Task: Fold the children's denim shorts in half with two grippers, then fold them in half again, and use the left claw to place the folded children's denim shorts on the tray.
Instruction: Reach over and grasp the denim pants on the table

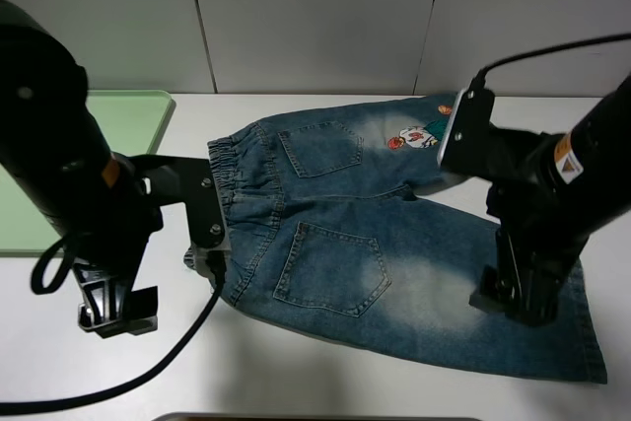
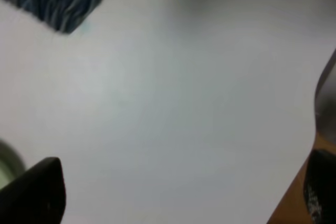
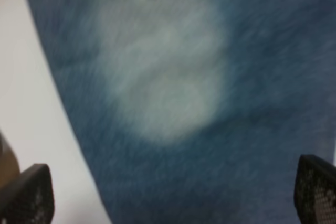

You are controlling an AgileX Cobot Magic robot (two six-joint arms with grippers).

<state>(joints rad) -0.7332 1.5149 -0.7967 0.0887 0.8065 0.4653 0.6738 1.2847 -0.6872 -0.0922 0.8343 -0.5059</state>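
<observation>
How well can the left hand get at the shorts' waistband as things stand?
Probably yes. The left hand hangs open over the table, just beside the waistband of the shorts, and nothing visible lies between them.

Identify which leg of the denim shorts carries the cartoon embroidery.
The far leg, nearest the wall: the cartoon embroidery sits by its hem. The near leg shows only a pale faded patch.
</observation>
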